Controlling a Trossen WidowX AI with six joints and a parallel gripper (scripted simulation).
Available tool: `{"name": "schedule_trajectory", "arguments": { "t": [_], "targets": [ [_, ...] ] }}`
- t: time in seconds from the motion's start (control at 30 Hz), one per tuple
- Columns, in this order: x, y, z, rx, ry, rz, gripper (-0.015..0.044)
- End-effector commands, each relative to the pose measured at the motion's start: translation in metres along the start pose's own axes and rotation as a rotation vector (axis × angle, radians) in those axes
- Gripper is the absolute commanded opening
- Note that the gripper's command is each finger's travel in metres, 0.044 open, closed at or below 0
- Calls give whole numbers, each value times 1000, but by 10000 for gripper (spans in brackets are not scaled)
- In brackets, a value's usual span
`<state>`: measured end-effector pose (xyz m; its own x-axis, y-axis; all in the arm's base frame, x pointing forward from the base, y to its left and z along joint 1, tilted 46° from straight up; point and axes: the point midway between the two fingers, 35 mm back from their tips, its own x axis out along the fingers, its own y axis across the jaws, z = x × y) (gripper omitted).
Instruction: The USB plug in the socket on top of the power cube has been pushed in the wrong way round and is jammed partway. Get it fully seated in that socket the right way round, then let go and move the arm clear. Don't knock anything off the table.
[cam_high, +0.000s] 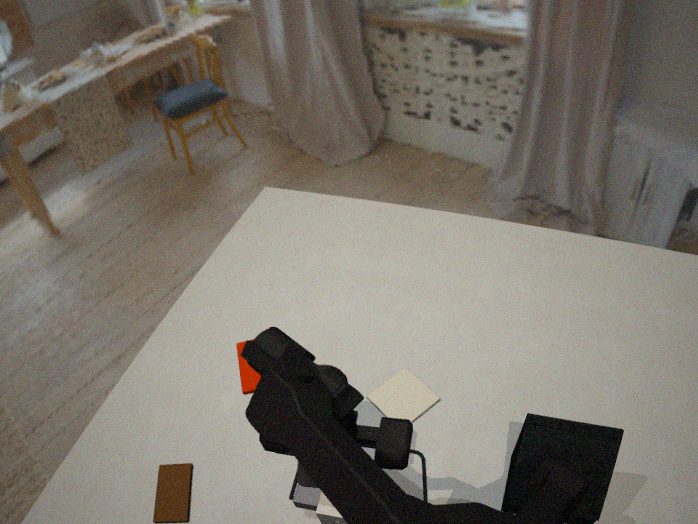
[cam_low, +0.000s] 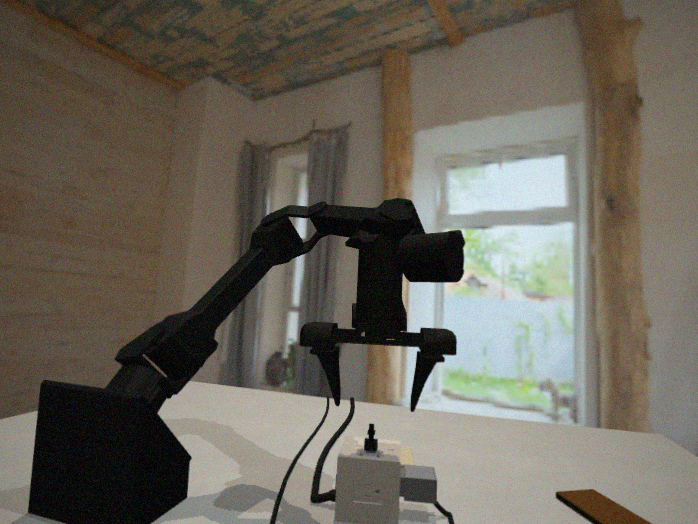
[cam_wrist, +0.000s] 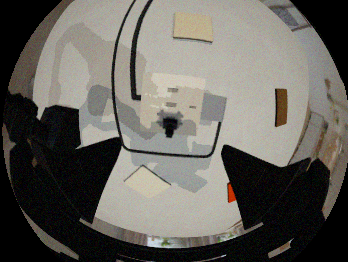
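Note:
The white power cube (cam_low: 366, 487) (cam_wrist: 185, 87) stands on the table, mostly hidden behind the arm in the top view. The black USB plug (cam_low: 370, 439) (cam_wrist: 170, 127) stands upright in its top, with part of its body above the face; its way round cannot be told. A grey block-shaped adapter (cam_low: 418, 483) (cam_wrist: 214, 107) is on the cube's side. My gripper (cam_low: 375, 407) (cam_wrist: 172, 147) is wide open and empty, pointing down. Its fingertips are above the plug's top, one to each side in the exterior view, not touching it.
A thin black cable (cam_high: 423, 473) (cam_low: 293, 465) (cam_wrist: 114, 75) loops around the cube, and a thicker cable (cam_low: 318, 462) (cam_wrist: 134, 65) leaves its side. Flat tiles lie about: brown (cam_high: 173, 492) (cam_low: 600, 505) (cam_wrist: 281, 107), red (cam_high: 246, 375) (cam_wrist: 231, 193), cream (cam_high: 403, 394) (cam_wrist: 147, 182) and another cream tile (cam_wrist: 193, 27).

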<state>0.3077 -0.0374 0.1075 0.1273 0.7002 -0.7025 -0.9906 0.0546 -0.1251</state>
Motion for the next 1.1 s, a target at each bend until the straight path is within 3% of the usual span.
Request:
{"name": "schedule_trajectory", "arguments": {
  "t": [0.0,1.07],
  "targets": [
    [-1,3,0,22,-1,6,440],
    [28,4,0,22,-2,6,440]
  ]
}}
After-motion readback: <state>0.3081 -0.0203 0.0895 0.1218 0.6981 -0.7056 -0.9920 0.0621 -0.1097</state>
